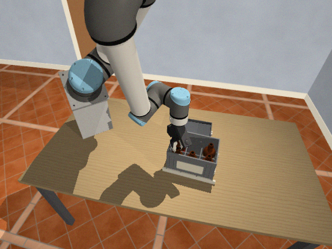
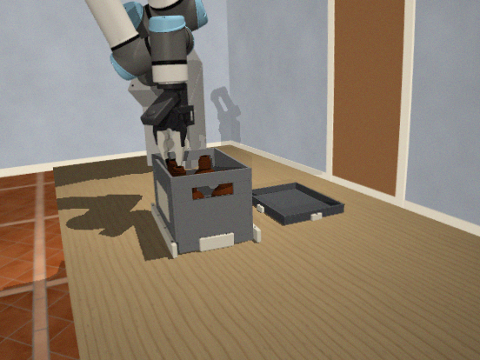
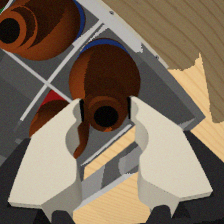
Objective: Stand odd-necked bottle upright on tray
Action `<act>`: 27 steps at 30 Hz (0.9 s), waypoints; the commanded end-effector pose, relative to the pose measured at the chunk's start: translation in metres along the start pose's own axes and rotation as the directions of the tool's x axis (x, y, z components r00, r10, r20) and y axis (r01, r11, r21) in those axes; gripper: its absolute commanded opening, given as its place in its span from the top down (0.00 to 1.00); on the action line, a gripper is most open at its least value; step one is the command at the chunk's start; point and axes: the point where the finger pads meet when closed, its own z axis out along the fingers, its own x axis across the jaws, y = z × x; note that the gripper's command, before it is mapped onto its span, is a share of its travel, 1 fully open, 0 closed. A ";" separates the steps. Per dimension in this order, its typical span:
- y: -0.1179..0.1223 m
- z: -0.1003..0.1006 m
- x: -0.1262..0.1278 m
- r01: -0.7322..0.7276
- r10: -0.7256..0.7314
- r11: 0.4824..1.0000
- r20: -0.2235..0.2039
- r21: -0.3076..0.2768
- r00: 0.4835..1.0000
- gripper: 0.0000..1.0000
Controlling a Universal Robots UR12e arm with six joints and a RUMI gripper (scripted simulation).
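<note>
A grey crate stands on the table and holds brown bottles in its cells. My gripper reaches down into the crate's left corner cell. In the wrist view its two white fingers are shut on the neck of a brown bottle, just below the opening. The bottle stands upright in its cell. The gripper also shows in the exterior view, at the crate's back left corner. Other bottles stand in nearby cells. The dark grey tray lies flat beside the crate, behind it in the top view.
The robot's grey base pedestal stands at the table's back left corner. The crate rests on white feet. A wall runs close behind the tray.
</note>
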 end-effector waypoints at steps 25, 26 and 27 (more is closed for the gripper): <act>0.000 0.000 0.000 0.000 0.000 1.000 0.001 0.001 1.000 0.62; 0.000 0.000 0.000 0.000 0.000 1.000 0.001 0.001 1.000 0.62; 0.000 0.000 0.000 0.000 0.000 1.000 0.001 0.001 1.000 0.62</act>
